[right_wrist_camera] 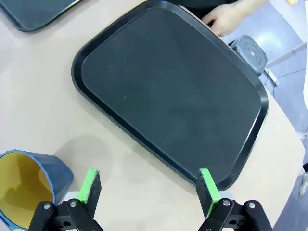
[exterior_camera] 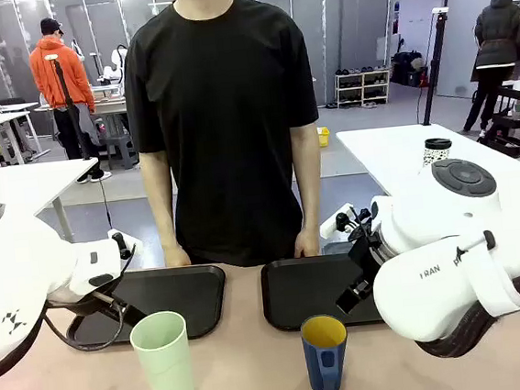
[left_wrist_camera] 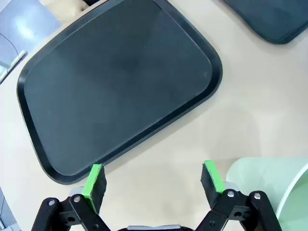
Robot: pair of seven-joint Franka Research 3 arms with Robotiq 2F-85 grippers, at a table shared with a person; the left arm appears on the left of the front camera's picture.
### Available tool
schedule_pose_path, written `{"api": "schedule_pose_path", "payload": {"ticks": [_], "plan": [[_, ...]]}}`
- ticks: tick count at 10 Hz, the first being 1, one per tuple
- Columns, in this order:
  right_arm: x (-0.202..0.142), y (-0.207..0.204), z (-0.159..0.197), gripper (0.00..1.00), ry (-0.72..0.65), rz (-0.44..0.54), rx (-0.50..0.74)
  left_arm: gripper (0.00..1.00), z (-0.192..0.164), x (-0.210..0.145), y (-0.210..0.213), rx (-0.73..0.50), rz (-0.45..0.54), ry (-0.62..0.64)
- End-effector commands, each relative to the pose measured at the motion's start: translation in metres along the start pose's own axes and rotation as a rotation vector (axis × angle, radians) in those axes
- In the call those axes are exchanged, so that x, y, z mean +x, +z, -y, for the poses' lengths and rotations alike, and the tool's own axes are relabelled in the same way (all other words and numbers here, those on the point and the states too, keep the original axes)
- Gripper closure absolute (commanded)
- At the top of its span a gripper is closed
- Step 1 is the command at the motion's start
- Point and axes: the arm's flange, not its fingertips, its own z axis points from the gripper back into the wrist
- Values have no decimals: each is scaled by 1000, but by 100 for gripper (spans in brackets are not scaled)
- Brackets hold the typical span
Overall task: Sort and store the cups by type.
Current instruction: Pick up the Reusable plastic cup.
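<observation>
L end effector (left_wrist_camera: 153,169) released, empty, beside mint tumbler (exterior_camera: 162,361); R end effector (right_wrist_camera: 147,174) released too, by blue mug (exterior_camera: 325,350). Both cups upright on worktop (exterior_camera: 249,371), short of 2 black trays (exterior_camera: 187,299). Next, probably: drop low, centre jaws round tumbler, squeeze gently.

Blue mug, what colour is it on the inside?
Yellow. The mug shows its inside best in the right wrist view, which looks down into it.

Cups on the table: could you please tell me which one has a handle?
The dark blue mug with yellow inside, nearer the right tray; the mint-green tumbler is taller and handleless.
</observation>
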Motion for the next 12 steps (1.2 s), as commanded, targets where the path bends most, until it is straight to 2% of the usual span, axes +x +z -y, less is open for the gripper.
{"api": "schedule_pose_path", "payload": {"ticks": [1, 12], "plan": [[0, 0, 0, 0, 0, 0, 0, 0, 0, 0, 0, 0, 0, -1], [0, 0, 0, 0, 0, 0, 0, 0, 0, 0, 0, 0, 0, -1]]}}
